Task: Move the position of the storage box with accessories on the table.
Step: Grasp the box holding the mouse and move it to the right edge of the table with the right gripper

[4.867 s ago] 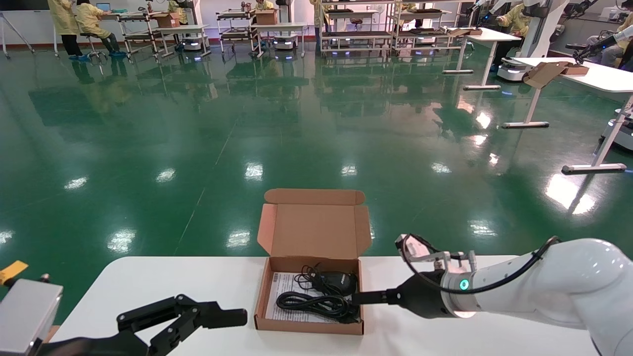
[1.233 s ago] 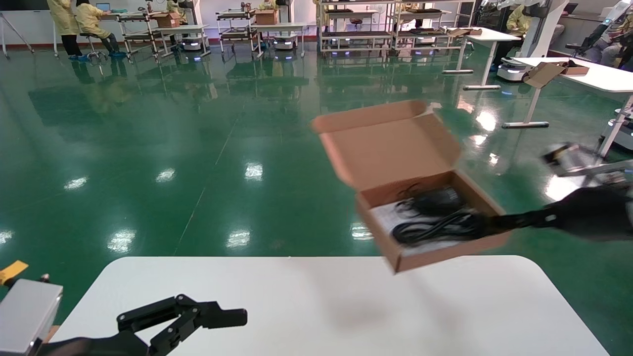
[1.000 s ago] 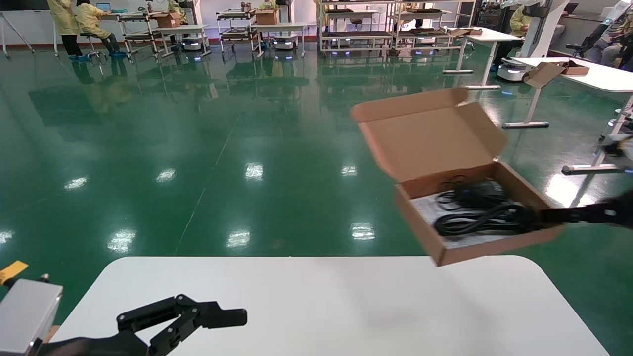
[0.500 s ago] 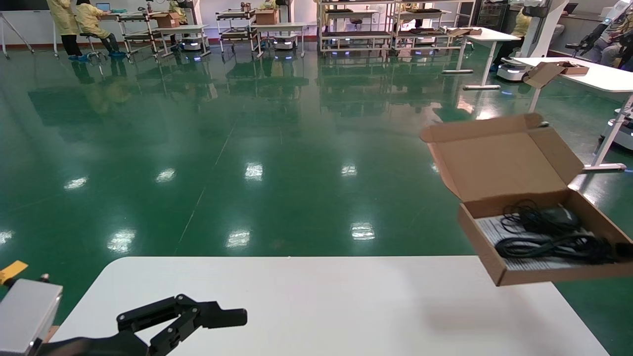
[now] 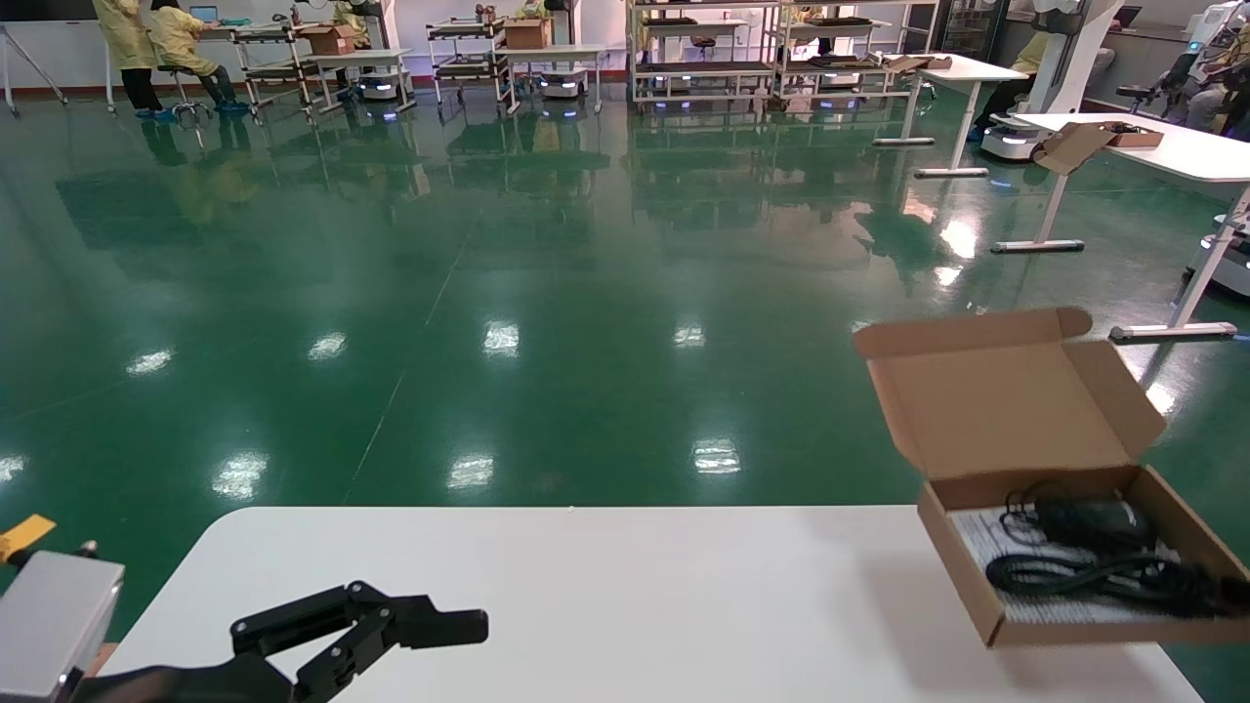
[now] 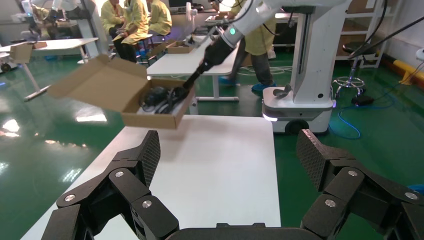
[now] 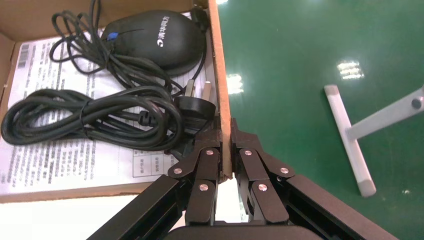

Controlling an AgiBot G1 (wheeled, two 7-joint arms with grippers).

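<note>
The storage box, brown cardboard with its lid standing open, hangs low over the right end of the white table. Inside lie black coiled cables, a small black computer mouse and a white printed sheet. My right gripper is shut on the box's side wall, beside the cables, mouse and sheet. In the head view only its tip shows. My left gripper is open and empty at the table's near left; the left wrist view shows the box far off.
The box overhangs the table's right edge, with green floor below. Other white tables with metal legs stand far right. Racks and people are at the back. A white robot base stands beside the table's end.
My right gripper has lifted the box from the table's middle, carried it right through the air and lowered it toward the right end. The left arm has not moved.
</note>
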